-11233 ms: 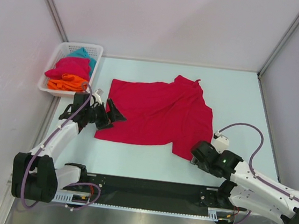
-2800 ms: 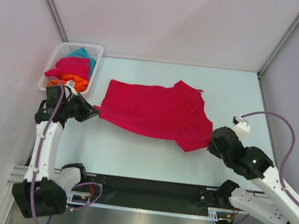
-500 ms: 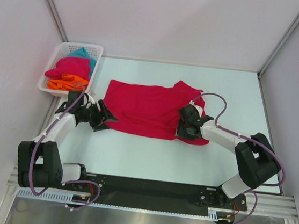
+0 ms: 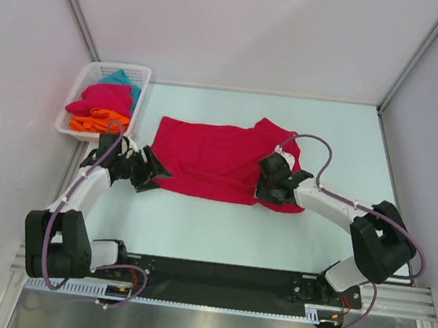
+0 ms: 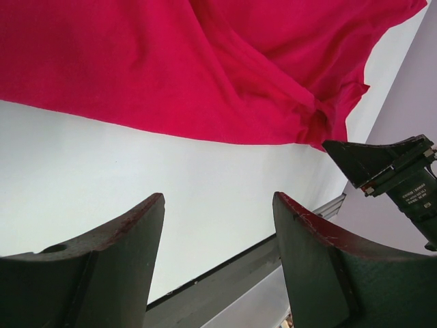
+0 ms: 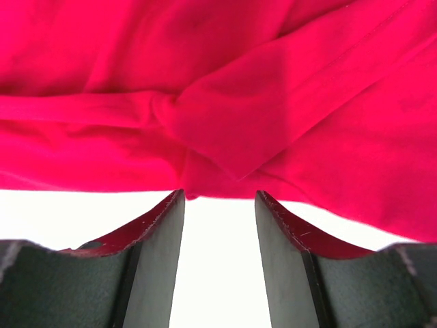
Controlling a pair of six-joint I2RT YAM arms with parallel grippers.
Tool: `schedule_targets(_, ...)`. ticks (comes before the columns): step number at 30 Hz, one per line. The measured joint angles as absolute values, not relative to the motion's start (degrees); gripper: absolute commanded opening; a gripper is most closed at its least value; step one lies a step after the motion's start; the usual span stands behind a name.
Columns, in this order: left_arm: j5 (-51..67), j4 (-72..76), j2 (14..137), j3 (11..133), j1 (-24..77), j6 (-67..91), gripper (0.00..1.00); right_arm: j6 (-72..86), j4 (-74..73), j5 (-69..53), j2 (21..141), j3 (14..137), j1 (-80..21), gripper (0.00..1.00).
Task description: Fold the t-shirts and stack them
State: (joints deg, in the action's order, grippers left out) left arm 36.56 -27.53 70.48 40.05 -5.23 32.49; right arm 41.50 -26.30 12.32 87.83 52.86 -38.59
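Over by the left edge of the red shirt (image 4: 211,159), the left gripper (image 5: 218,198) is hovering low with its jaws spread, and only bare table (image 4: 196,225) is showing between them. That arm is reaching forward from its base, with the wrist angling right toward the cloth. The right gripper (image 6: 218,195) is standing apart too. Its tips are sitting right at the near hem where a fold is bunching, and it isn't pinching anything that I can see. Its arm is bending back across the table and reaching left. The shirt is lying spread out mid-table, rumpled on the right. The other shirts (image 4: 99,101) are sitting piled in the basket (image 4: 145,69) at far left.
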Motion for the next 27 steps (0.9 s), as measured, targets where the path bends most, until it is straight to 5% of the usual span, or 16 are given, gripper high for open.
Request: schedule_targets(27, 36.2, -28.0, 67.9, 38.2, -5.2, 31.9, 0.70, 37.3, -27.4, 18.5, 93.3, 58.6, -36.6, 0.45)
